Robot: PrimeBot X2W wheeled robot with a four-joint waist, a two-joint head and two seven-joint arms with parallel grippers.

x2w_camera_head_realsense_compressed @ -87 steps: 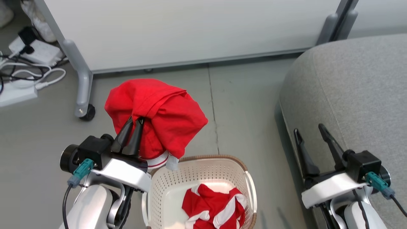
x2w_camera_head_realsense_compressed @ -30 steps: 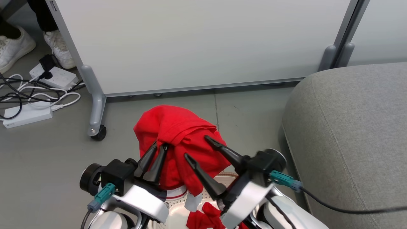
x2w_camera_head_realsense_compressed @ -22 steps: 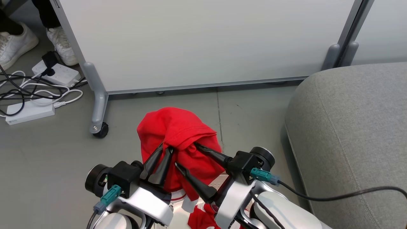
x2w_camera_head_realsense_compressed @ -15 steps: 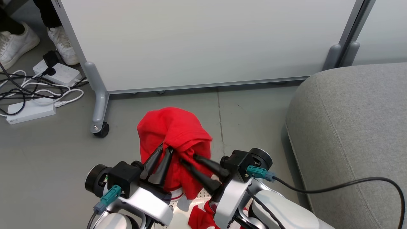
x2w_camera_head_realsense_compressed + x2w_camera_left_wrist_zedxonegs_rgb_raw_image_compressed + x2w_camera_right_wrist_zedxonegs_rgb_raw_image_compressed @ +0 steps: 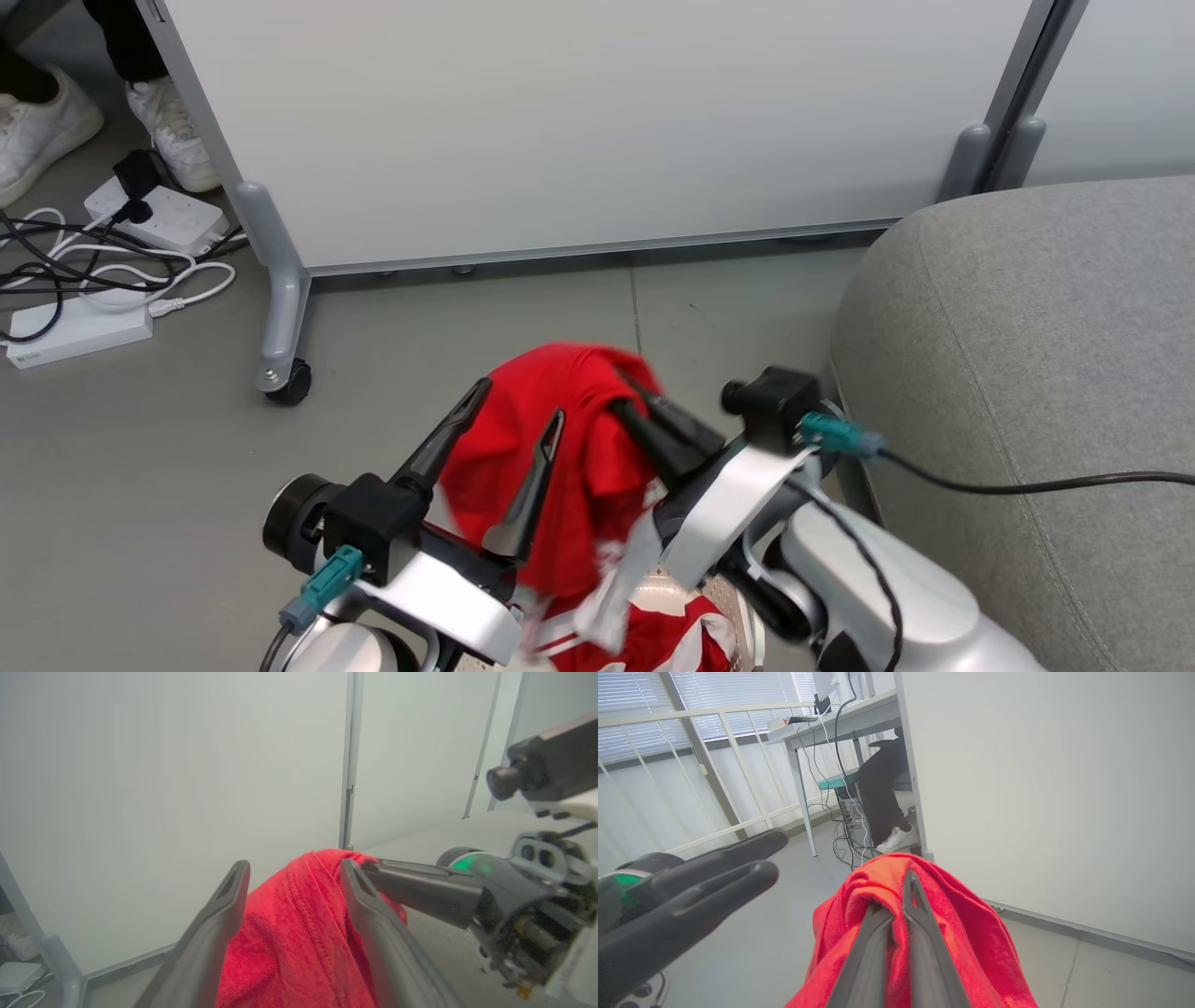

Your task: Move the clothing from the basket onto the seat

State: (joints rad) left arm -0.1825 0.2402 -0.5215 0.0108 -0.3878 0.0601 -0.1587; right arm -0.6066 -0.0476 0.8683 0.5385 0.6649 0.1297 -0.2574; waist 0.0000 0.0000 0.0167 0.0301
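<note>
Red garment (image 5: 560,467) is held above the basket (image 5: 744,611), left of the seat (image 5: 1027,327), pinched at its top fold by the clenched right gripper (image 5: 627,397). Left gripper (image 5: 519,401) is spread wide, cloth lying between its fingers: a snag is risked if swung right.

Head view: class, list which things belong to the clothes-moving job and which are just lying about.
Job: red garment, red-and-white garment, basket, seat, left gripper, right gripper.
Lying about: power strips, cables, a person's shoes, partition.
</note>
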